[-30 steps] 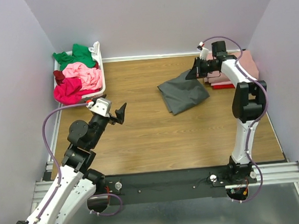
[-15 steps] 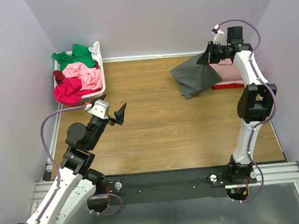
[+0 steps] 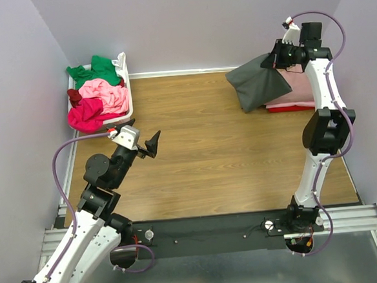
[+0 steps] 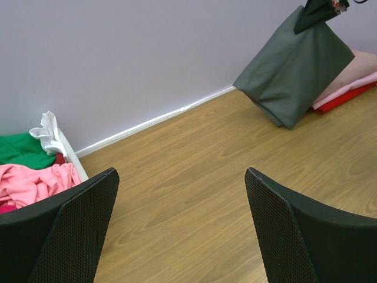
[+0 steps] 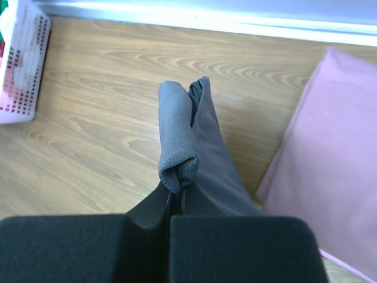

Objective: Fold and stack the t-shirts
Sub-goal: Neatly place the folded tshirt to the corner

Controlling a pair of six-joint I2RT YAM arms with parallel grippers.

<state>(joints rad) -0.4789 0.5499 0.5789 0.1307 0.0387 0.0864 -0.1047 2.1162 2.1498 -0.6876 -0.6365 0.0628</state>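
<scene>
While our right jaws are clamped on the folded grey shirt (image 3: 255,83), it hangs long-axis down and leftward from them, just left of the pink-topped stack (image 3: 296,92). We judge the drop lies rightward; our left jaws, wide apart, hover well away by the basket (image 3: 129,94).

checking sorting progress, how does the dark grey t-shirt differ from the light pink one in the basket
The dark grey t-shirt is folded over; the light pink t-shirt is crumpled. The grey one hangs from the shut right hand, beside the folded stack at far right; the pink one lies in the white basket at far left, with no hand on it. Both are plain soft cloth.
</scene>
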